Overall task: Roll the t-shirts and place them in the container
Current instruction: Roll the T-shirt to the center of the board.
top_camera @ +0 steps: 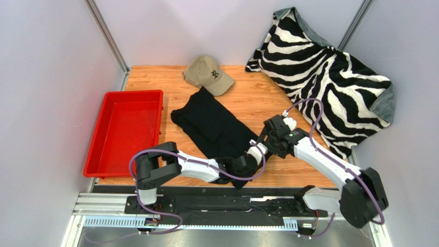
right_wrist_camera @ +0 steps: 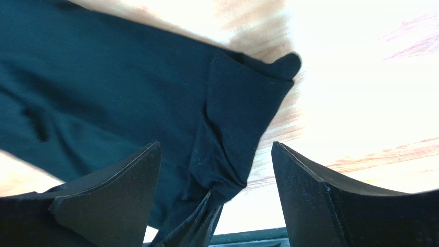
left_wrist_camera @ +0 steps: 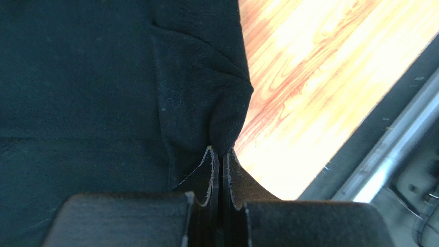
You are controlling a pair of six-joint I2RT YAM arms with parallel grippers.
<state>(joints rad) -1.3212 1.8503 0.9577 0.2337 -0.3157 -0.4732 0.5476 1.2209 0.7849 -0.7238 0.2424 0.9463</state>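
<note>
Top external view: t-shirt [top_camera: 211, 123] lies as a flat strip, no roll formed yet.
Strip runs diagonally on the table [top_camera: 257, 98], far end just beside the cap [top_camera: 208, 74], near end under both wrists by the table's front edge. Left gripper [left_wrist_camera: 219, 154] has its fingers pressed together on the middle of the near end, cloth bunched at the tips. Right gripper [right_wrist_camera: 214, 146] stands with fingers wide apart, straddling a loose fold of the same end and holding nothing. Judged progress: lengthwise folding looks done, and the rolling itself is all left. The near end must be turned over and wound toward the cap. Only one shirt is visible. Tray [top_camera: 133, 93] and blanket [top_camera: 330, 77] lie apart from it.
</note>
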